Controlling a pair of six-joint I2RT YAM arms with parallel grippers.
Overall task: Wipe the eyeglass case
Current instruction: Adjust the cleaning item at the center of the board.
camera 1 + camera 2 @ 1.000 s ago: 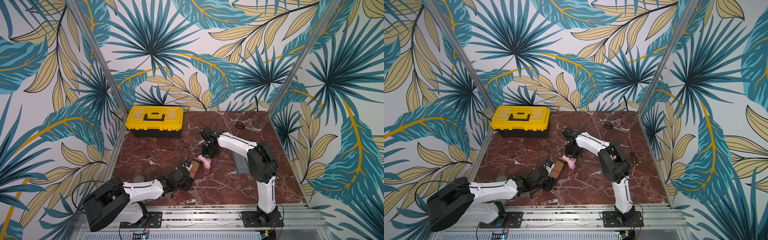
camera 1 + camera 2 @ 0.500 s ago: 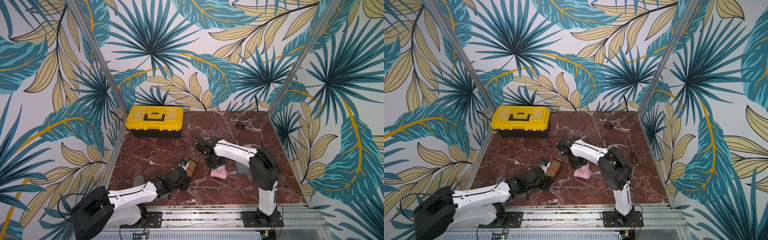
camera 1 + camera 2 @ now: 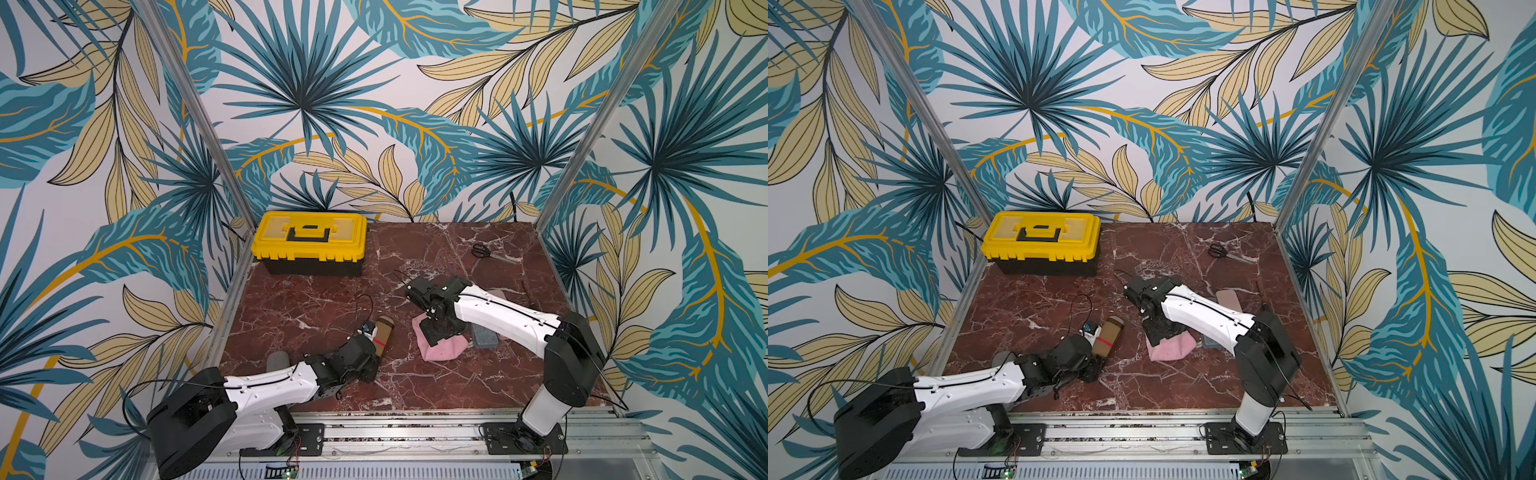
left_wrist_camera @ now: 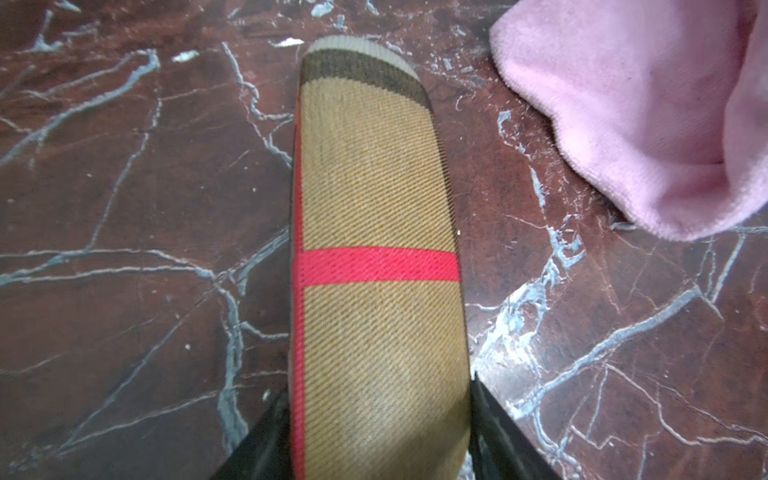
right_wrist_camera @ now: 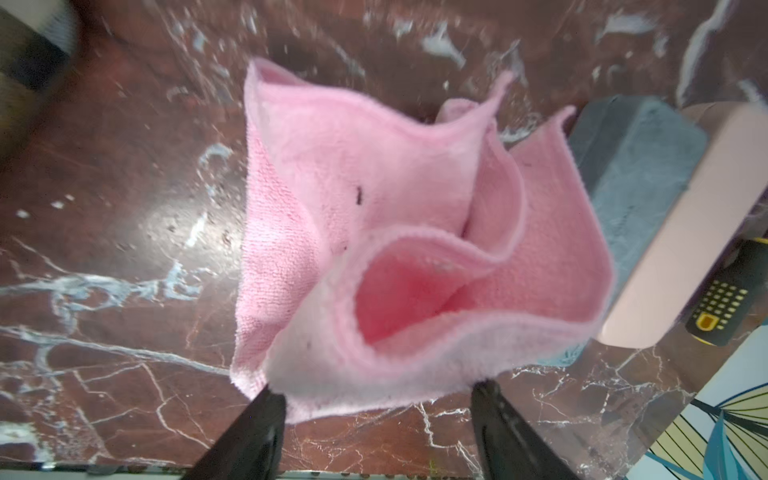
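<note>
The eyeglass case (image 4: 374, 199) is a tan plaid tube with a red stripe. My left gripper (image 4: 378, 436) is shut on its near end, one black finger on each side. In both top views the eyeglass case (image 3: 383, 332) (image 3: 1109, 330) points away from the left gripper (image 3: 375, 358) over the marble table. A crumpled pink cloth (image 5: 407, 232) (image 3: 444, 352) lies on the table to the right of the case. My right gripper (image 5: 378, 419) (image 3: 438, 332) stands over the cloth's edge, open, its fingers wide apart and gripping nothing.
A yellow toolbox (image 3: 309, 239) stands at the back left and scissors (image 3: 482, 250) lie at the back right. A grey block (image 5: 640, 166) and a pale pink flat case (image 5: 681, 232) lie close beside the cloth. A grey cylinder (image 3: 277, 359) lies near the left arm.
The right gripper carried the pink cloth from the case to the right, set it on the table and opened. The left arm shifted slightly, still holding the case.
</note>
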